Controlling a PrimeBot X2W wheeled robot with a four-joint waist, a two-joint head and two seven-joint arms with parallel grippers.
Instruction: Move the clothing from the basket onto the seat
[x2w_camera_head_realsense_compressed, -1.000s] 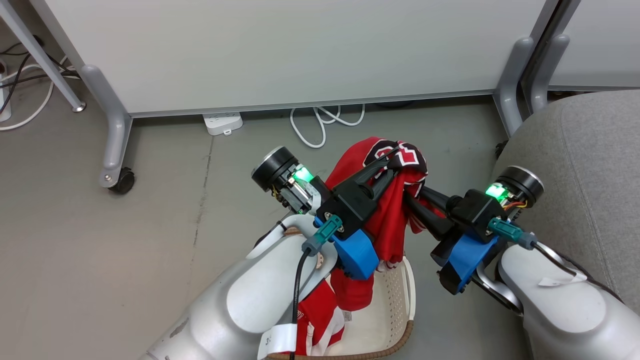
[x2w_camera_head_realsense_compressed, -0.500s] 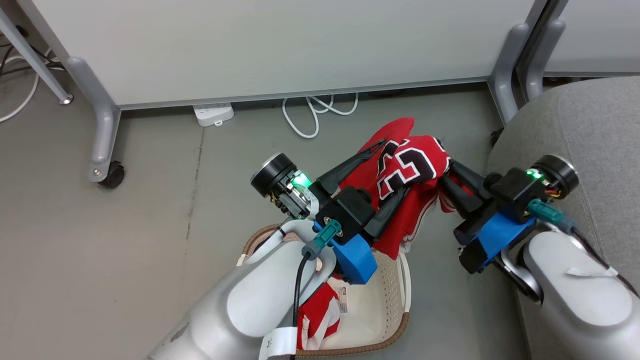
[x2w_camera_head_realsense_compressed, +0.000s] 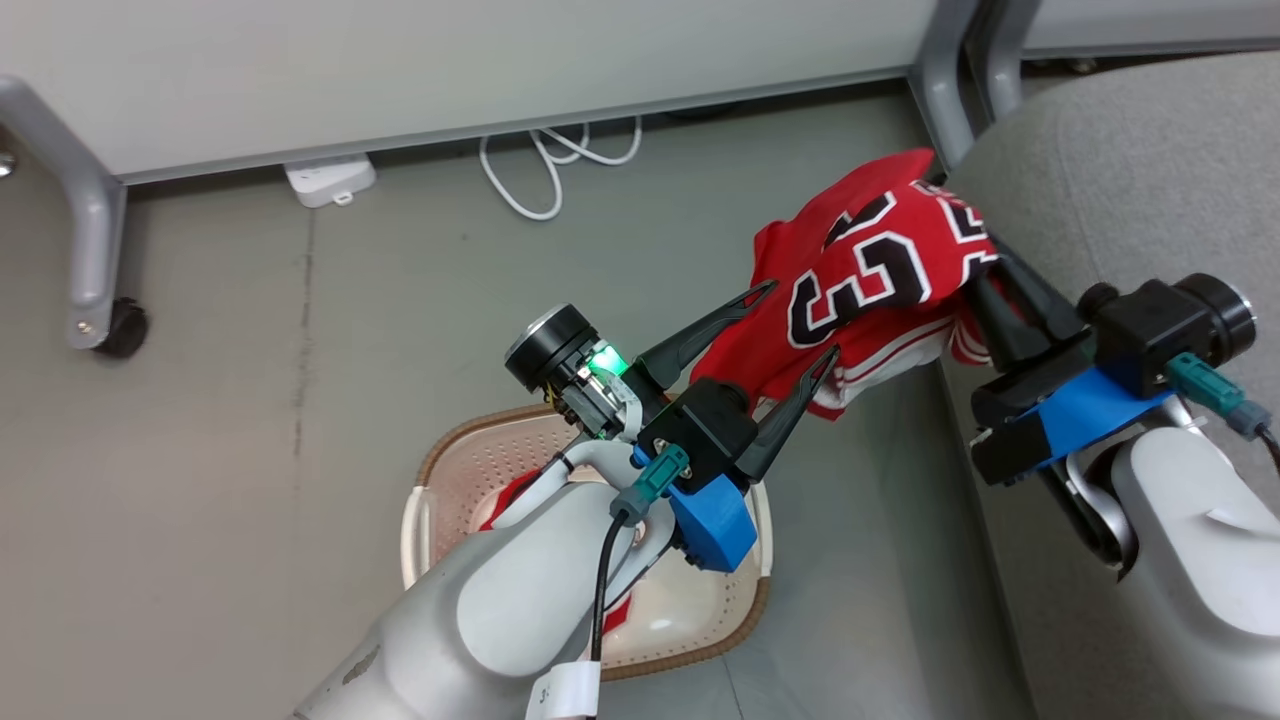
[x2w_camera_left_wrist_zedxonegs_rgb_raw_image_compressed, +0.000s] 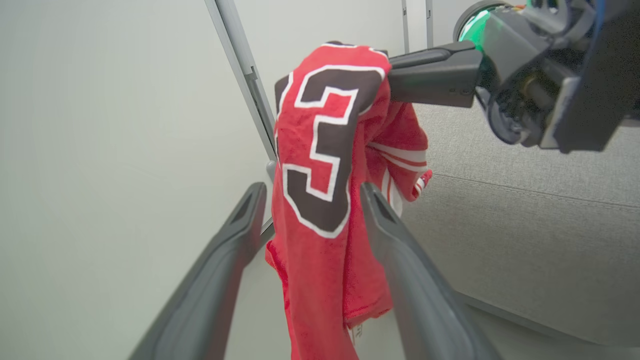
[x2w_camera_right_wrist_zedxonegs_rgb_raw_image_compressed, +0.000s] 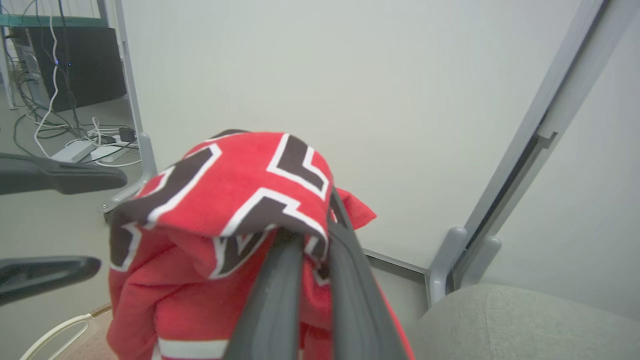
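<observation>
The red "23" garment (x2w_camera_head_realsense_compressed: 870, 275) hangs in the air at the left edge of the grey seat (x2w_camera_head_realsense_compressed: 1130, 170), with my right gripper (x2w_camera_head_realsense_compressed: 985, 262) shut on its upper fold. In the right wrist view the fabric (x2w_camera_right_wrist_zedxonegs_rgb_raw_image_compressed: 235, 185) drapes over the closed fingers (x2w_camera_right_wrist_zedxonegs_rgb_raw_image_compressed: 280, 280). My left gripper (x2w_camera_head_realsense_compressed: 802, 322) stands open just short of the garment, and in its wrist view the numeral "3" (x2w_camera_left_wrist_zedxonegs_rgb_raw_image_compressed: 325, 150) hangs beyond its fingers (x2w_camera_left_wrist_zedxonegs_rgb_raw_image_compressed: 240, 225). The cream basket (x2w_camera_head_realsense_compressed: 440, 470) sits on the floor under my left forearm. A second red garment with white trim (x2w_camera_head_realsense_compressed: 510, 497) lies in it, mostly hidden.
A white partition on grey caster legs (x2w_camera_head_realsense_compressed: 85, 220) runs along the back. A power strip (x2w_camera_head_realsense_compressed: 328, 178) and a white cable loop (x2w_camera_head_realsense_compressed: 545, 165) lie on the floor beneath it. A second partition leg (x2w_camera_head_realsense_compressed: 940, 80) stands close to the seat's corner.
My left gripper opened and let go of the "23" garment. My right gripper carried the garment right, up to the seat's edge. The head camera also turned right.
</observation>
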